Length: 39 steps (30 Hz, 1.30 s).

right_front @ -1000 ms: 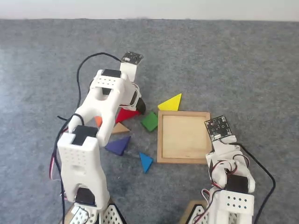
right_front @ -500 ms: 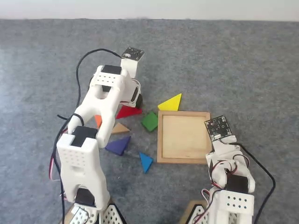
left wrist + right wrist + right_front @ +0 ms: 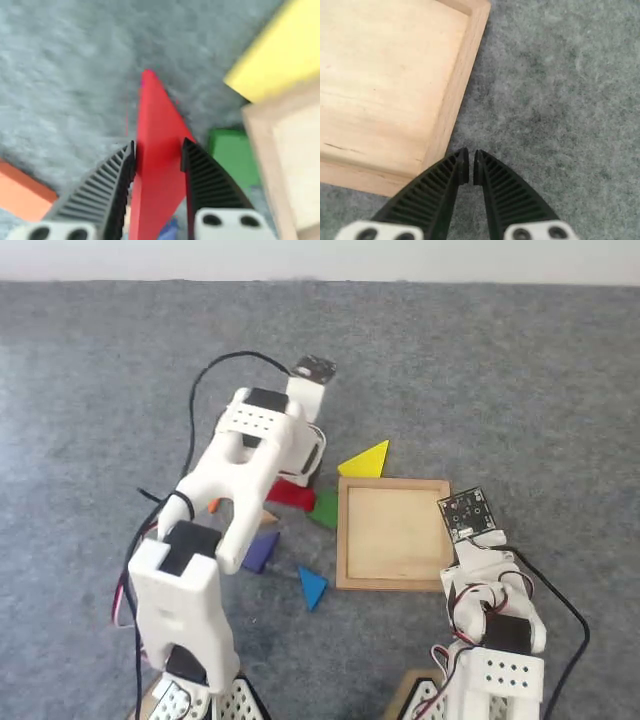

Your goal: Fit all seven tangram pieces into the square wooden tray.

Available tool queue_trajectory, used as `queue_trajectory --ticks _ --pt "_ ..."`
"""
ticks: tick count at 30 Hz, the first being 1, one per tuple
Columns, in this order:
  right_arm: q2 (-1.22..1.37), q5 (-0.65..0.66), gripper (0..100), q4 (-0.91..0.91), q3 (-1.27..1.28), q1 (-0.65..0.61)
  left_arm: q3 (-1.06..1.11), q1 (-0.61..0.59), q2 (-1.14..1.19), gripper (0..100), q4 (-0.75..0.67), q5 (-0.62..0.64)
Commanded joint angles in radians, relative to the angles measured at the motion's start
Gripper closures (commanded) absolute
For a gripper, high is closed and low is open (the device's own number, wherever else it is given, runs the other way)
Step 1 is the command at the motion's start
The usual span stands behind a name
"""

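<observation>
Left arm (image 3: 235, 470) has shifted slightly right toward the square wooden tray (image 3: 343, 540) over the last second, closing its gripper on the red triangle (image 3: 155, 115). By the table's (image 3: 500, 370) near edge, the right arm (image 3: 490, 590) sits folded. The right gripper (image 3: 470, 162) has its fingers pressed together on nothing and hangs over the grey surface just beside the tray's right rim. The tray lies flat, its pale floor showing from rim to rim, and every piece in sight lies outside it. Off its near left corner sits the blue triangle (image 3: 312, 586), with the purple triangle (image 3: 260, 552) farther left. Beyond these, the left arm stretches across the table, and the left gripper (image 3: 157, 150) pinches the red triangle on edge between its ribbed fingers. The green square (image 3: 325, 508) lies just beside the tray's left rim. The yellow triangle (image 3: 367, 461) sits along the tray's far rim.
</observation>
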Motion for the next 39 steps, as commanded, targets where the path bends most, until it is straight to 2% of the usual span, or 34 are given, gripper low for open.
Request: queue_trajectory --ticks 1,7,14,17,19,21,24,32,36,39 --pt "-0.01 -0.003 95.9 -0.019 0.017 0.001 0.045 0.052 -0.107 87 0.018 0.014" --pt "-0.01 -0.003 95.9 -0.019 0.017 0.001 0.142 0.051 -0.267 87 0.023 -0.034" --pt "-0.01 -0.003 95.9 -0.019 0.017 0.001 0.369 0.107 -0.512 86 -0.028 -0.121" --pt "-0.01 -0.003 95.9 -0.019 0.017 0.001 0.42 0.005 -0.575 80 -0.046 -0.166" --pt "-0.01 -0.003 95.9 -0.019 0.017 0.001 0.421 -0.058 -0.549 72 -0.051 -0.198" --pt "-0.01 -0.003 95.9 -0.019 0.017 0.001 0.421 -0.083 -0.486 69 -0.081 -0.221" --pt "-0.01 -0.003 95.9 -0.019 0.017 0.001 0.386 -0.081 -0.358 70 -0.152 -0.226" --pt "-0.01 -0.003 95.9 -0.019 0.017 0.001 0.156 -0.098 -0.043 70 -0.086 -0.229" --pt "-0.01 -0.003 95.9 -0.019 0.017 0.001 0.14 -0.091 -0.008 71 -0.043 -0.253" --pt "-0.01 -0.003 95.9 -0.019 0.017 0.001 0.145 -0.087 -0.017 77 -0.031 -0.245"
